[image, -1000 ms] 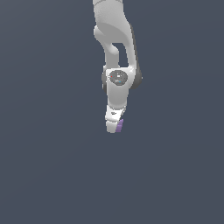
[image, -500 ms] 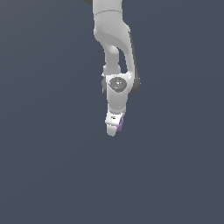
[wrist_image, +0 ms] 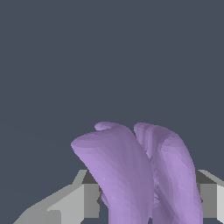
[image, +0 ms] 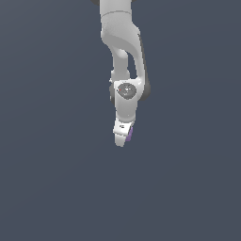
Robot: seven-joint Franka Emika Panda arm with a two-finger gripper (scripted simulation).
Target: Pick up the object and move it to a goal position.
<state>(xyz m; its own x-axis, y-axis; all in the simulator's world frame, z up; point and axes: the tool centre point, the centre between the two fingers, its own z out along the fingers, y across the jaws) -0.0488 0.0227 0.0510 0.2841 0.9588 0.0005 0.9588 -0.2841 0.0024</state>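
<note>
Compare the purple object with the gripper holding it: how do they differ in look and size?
Colour: the purple object is light purple; the gripper is white, with grey fingers in the wrist view.
Shape: the object is rounded and lobed with a groove between its lobes; the gripper's fingers are flat and angular.
Size: in the exterior view, the object is only a sliver beside the wider gripper.
Both hang together, touching.

White arm (image: 123,44) comes down from the top of the exterior view, wrist (image: 126,90) about mid-frame, gripper (image: 122,137) pointing down and tilted slightly. Jaws closed on the object (wrist_image: 140,175), grey fingers (wrist_image: 83,197) pressed on either side of it in the wrist view.
</note>
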